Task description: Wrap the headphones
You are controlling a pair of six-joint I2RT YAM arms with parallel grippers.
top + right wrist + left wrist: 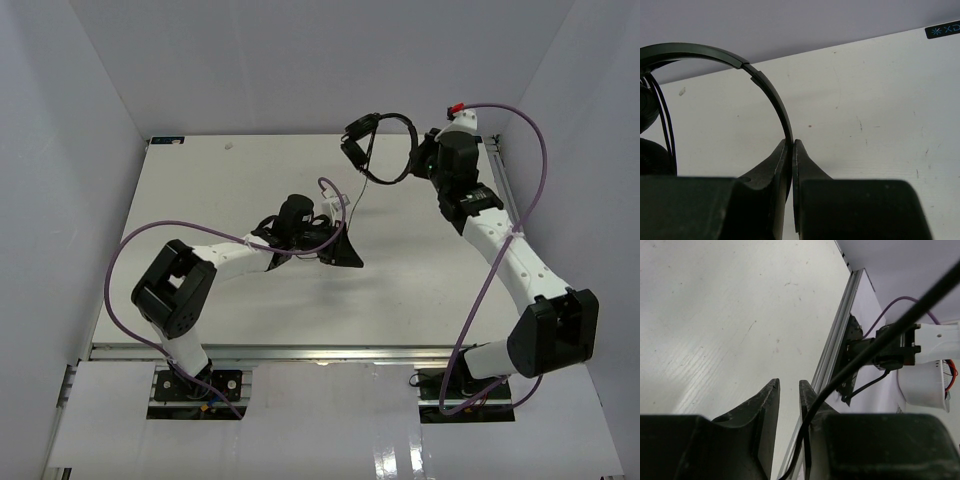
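The black headphones hang above the far middle of the table. My right gripper is shut on their thin headband, which is pinched between the fingertips. The earcups show at the left edge of the right wrist view, with thin cord strands beside them. The long cord runs down from the earcups to my left gripper at mid-table. In the left wrist view the cord lies over the right finger. The left jaws stand narrowly apart, with table showing between them.
The white table is walled on three sides. A metal rail runs along its near edge, with the right arm's base beyond it. Purple arm cables loop beside both arms.
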